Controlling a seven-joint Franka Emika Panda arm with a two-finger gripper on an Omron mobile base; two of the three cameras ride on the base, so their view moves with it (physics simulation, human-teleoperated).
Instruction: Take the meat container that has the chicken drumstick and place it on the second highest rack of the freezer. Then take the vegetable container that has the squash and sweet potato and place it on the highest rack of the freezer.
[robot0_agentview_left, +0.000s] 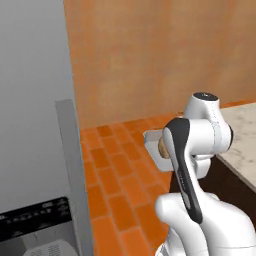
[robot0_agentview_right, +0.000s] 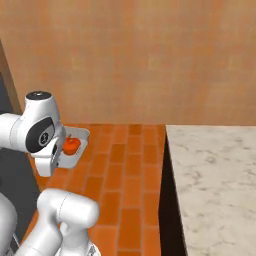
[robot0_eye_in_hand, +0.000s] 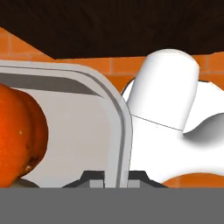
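- Pale grey tray (robot0_eye_in_hand: 111, 113), rounded rim, carried above brick floor (robot0_agentview_right: 125, 175) beside freezer (robot0_agentview_left: 30, 100).
- Held red-orange squash (robot0_agentview_right: 71, 145) and tan sweet potato (robot0_agentview_left: 162, 146).
- Gripper (robot0_eye_in_hand: 114, 177): jaws pinched tight on tray's rim.

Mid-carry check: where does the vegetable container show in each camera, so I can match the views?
Left base view: vegetable container at centre, mostly behind the arm's wrist.
Right base view: left of centre, beside the wrist, squash inside.
Hand view: its rim runs up the middle, between the shut fingers.
Shared landmark: orange tiled floor.
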